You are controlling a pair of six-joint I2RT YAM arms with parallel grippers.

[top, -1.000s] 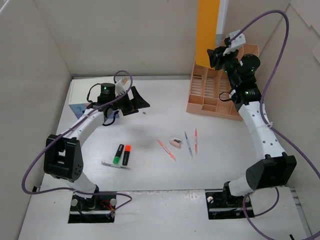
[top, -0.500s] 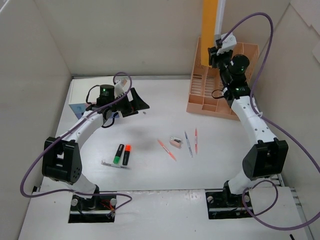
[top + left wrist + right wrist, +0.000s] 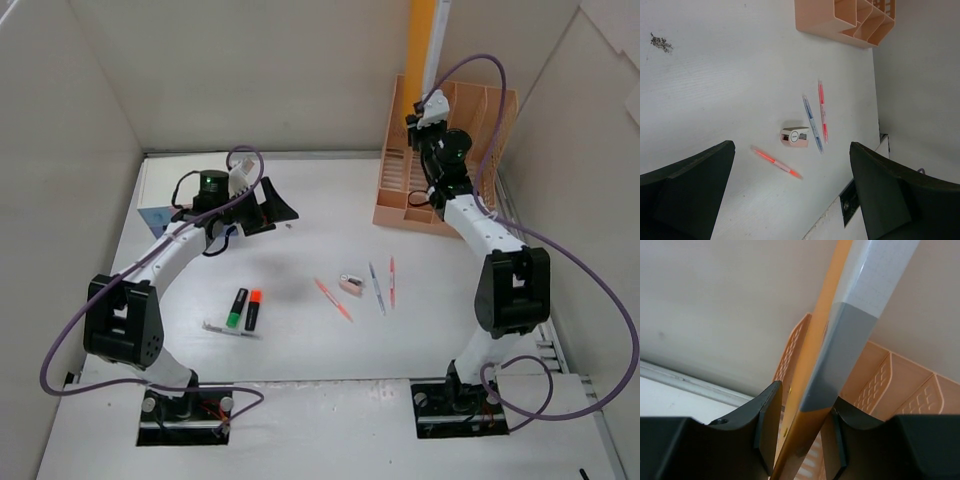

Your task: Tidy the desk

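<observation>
Underneath everything, walled in white: bench [image 3: 300, 345]. Near: two highlighters [image 3: 246, 308]. Midway: loose pens [image 3: 381, 287]. Farther left, hovering over bench, gaping wide and empty: left claw [image 3: 275, 207]. Farthest, pinched tight on upright folder above peach rack [image 3: 400, 200]: right claw [image 3: 799, 410].

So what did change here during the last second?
The right arm swung leftward, the right pincer still shut on the upright orange folder at the peach rack; the folder turned more edge-on. The left pincer, open, the pens and the highlighters stayed put.
</observation>
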